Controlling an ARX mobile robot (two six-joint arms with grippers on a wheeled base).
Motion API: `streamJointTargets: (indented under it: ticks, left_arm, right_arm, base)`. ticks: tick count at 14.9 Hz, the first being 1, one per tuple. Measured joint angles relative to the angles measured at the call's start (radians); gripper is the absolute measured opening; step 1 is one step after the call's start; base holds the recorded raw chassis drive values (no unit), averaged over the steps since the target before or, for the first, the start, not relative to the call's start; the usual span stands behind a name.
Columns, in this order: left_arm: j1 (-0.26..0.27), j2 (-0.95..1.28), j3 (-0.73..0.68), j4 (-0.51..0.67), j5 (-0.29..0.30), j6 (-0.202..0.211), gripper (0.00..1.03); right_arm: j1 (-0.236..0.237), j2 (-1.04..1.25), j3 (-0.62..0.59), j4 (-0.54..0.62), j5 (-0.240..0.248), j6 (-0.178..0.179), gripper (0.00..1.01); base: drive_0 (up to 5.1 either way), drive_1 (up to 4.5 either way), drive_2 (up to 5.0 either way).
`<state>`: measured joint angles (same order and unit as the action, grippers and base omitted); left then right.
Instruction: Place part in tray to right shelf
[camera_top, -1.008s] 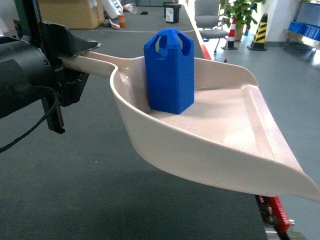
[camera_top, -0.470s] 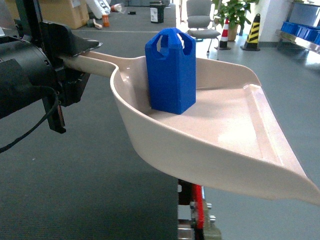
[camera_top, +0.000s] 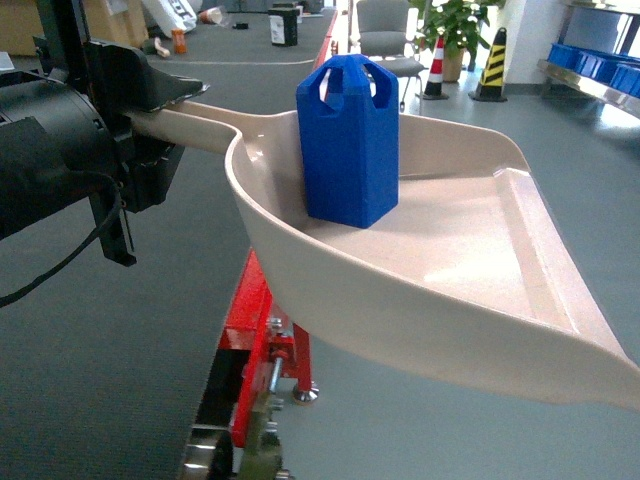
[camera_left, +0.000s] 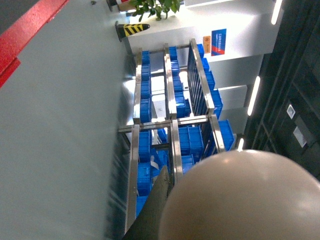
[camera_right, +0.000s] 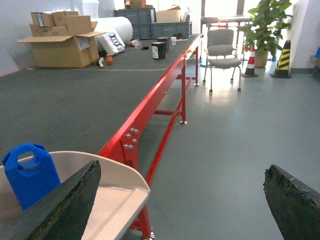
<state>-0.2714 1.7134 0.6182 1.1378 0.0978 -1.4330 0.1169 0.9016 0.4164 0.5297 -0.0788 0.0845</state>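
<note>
Look at the head view; your left gripper (camera_top: 150, 105) has hold of the long handle of the tray (camera_top: 480, 250), and its black jaws are closed tight around that handle; the tray is up in the air, out over the edge of the red-framed table (camera_top: 262, 300), with its wide flat lip pointing toward the lower right. The part (camera_top: 348, 140) is standing upright inside the tray, near the back by the curved rim, close to where the handle starts; its looped top points up.

In the right wrist view, your right gripper (camera_right: 180, 200) is wide open; one dark finger (camera_right: 70, 200) is low on the left and the other is low on the right, well apart, and nothing is between them; you can see the part (camera_right: 30, 172) and a bit of the tray (camera_right: 120, 192) just behind the left finger, and the red-framed table (camera_right: 155, 95) runs away from you toward some cardboard boxes (camera_right: 62, 42), a grey chair (camera_right: 222, 50) and a green plant (camera_right: 267, 20).

In the left wrist view, the round beige underside of the tray (camera_left: 245, 200) fills the lower right corner; past it you can see the right shelf (camera_left: 172, 125), a shiny steel rack with blue crates (camera_left: 190, 140) in it; the shelf is well apart from the tray.
</note>
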Motion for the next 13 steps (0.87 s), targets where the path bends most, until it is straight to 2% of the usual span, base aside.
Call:
streamJointTargets:
  ticks: [13]
  left_arm:
    - [-0.002,0.001,0.0,-0.005,-0.002,0.0,0.13]
  right_arm:
    - [0.001,0.001,0.0,-0.003,-0.001,0.0,0.98]
  base:
    - [5.0,-2.47,-2.5]
